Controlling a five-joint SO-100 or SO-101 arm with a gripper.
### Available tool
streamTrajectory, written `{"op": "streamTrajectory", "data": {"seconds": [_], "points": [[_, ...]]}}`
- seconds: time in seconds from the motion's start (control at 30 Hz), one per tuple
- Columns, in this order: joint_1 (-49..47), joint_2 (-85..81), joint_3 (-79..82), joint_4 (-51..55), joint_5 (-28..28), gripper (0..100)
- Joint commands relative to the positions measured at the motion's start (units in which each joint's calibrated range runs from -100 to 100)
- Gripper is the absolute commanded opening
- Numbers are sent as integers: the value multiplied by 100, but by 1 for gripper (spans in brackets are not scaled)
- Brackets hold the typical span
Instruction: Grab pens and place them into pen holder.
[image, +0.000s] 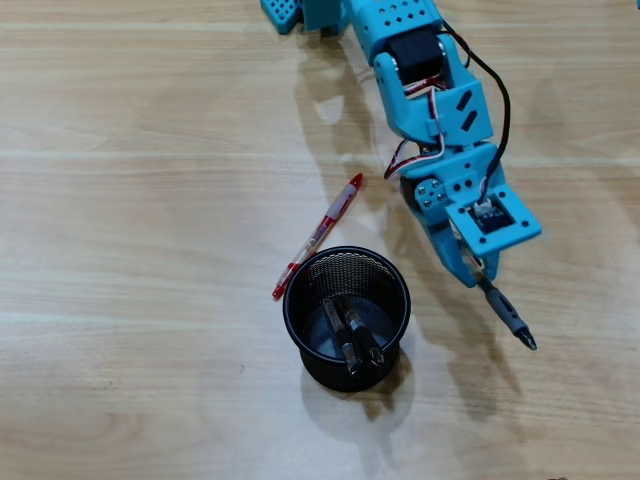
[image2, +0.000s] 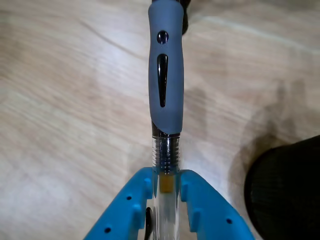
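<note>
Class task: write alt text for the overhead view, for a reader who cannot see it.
A blue robot arm's tool grips a grey-sleeved pen to the right of a round black wire-mesh pen holder on a light wooden table. Two pens already stand inside the holder, and a red and clear pen lies on the table at its upper left.

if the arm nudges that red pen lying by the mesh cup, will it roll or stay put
The red pen looks round and slim on smooth wood, so it would probably roll sideways. Its clip might stop it. One end lies by the pen holder, which may block it.
</note>
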Motion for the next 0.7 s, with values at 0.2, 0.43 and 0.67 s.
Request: {"op": "streamTrajectory", "data": {"seconds": [0.2, 0.43, 0.67], "points": [[611, -2080, 2813, -3416, 578, 2], [1092, -2433, 3408, -5887, 1168, 2], [1491, -2156, 3327, -7162, 1157, 2]]}}
